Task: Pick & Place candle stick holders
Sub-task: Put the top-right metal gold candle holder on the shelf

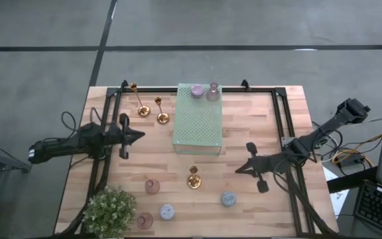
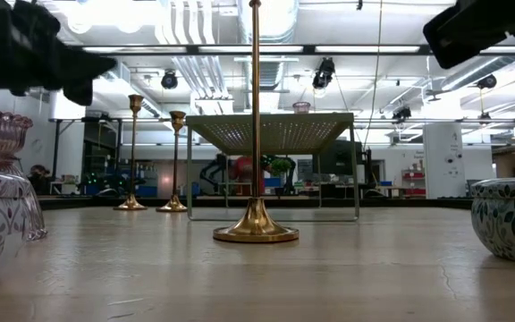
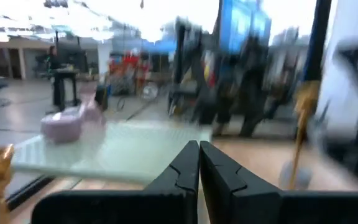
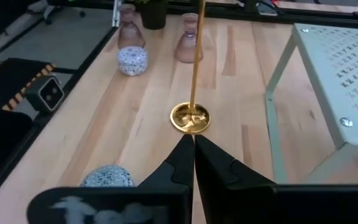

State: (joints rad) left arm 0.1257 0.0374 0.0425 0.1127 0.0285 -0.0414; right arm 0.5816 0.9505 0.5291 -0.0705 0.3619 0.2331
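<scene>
A: Where do the candle stick holders sit on the tabletop (image 1: 257,113) from above?

B: Two gold candlesticks stand at about eleven o'clock, one (image 1: 142,111) nearer the back rail and one (image 1: 162,118) just beside it. A third gold candlestick (image 1: 193,180) stands alone at about six o'clock. A lilac holder (image 1: 197,91) and a pink holder (image 1: 213,91) rest on the far end of the pale green perforated stand (image 1: 198,126) at twelve.

A: And the squat ones?

B: A pink one (image 1: 152,186), a patterned pale one (image 1: 167,212) and another pink one (image 1: 144,220) cluster at seven o'clock beside the potted plant (image 1: 109,211); a blue-grey patterned one (image 1: 228,198) sits at five.

A: The pincers?

B: The left pincer (image 1: 141,136) hovers at nine o'clock, tips pressed together, gripping nothing. The right pincer (image 1: 239,170) hovers at four o'clock, fingers likewise together and empty, pointed at the lone gold candlestick without touching it.
</scene>
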